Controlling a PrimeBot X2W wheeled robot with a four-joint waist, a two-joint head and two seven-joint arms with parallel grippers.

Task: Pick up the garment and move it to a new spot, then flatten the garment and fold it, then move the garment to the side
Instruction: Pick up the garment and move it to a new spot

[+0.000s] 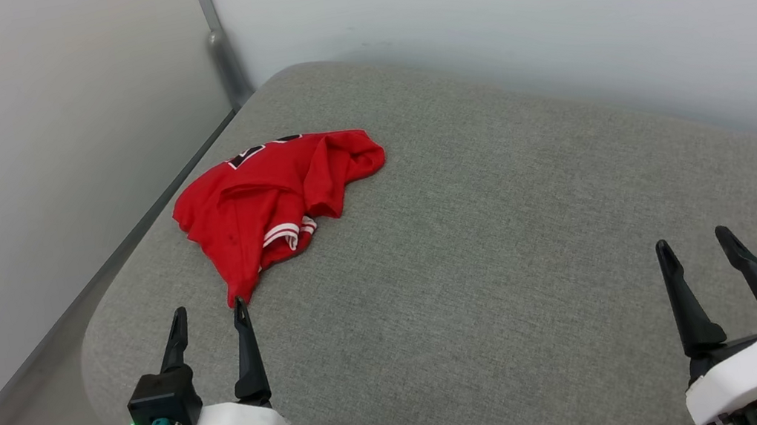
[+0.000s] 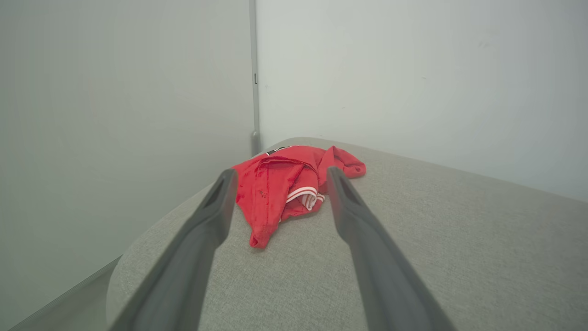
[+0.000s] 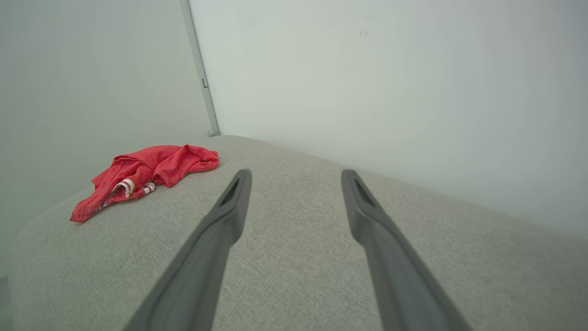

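The garment [image 1: 271,198] is a red shirt lying crumpled at the far left of a grey cushioned surface [image 1: 491,263], with a striped white-and-red trim showing and a bit of black lettering at its far edge. My left gripper [image 1: 209,311] stands open just short of the garment's near tip, empty. In the left wrist view the garment [image 2: 280,184] lies ahead between the open left gripper [image 2: 280,177] fingers. My right gripper [image 1: 690,241] is open and empty at the lower right, far from the shirt. The right wrist view shows the garment [image 3: 147,177] off to the left of the right gripper [image 3: 296,174].
Pale walls close in behind and to the left, meeting at a corner with a grey vertical post [image 1: 223,48]. The cushion's rounded left edge [image 1: 91,323] drops to a grey floor strip. Bare grey fabric stretches across the middle and right.
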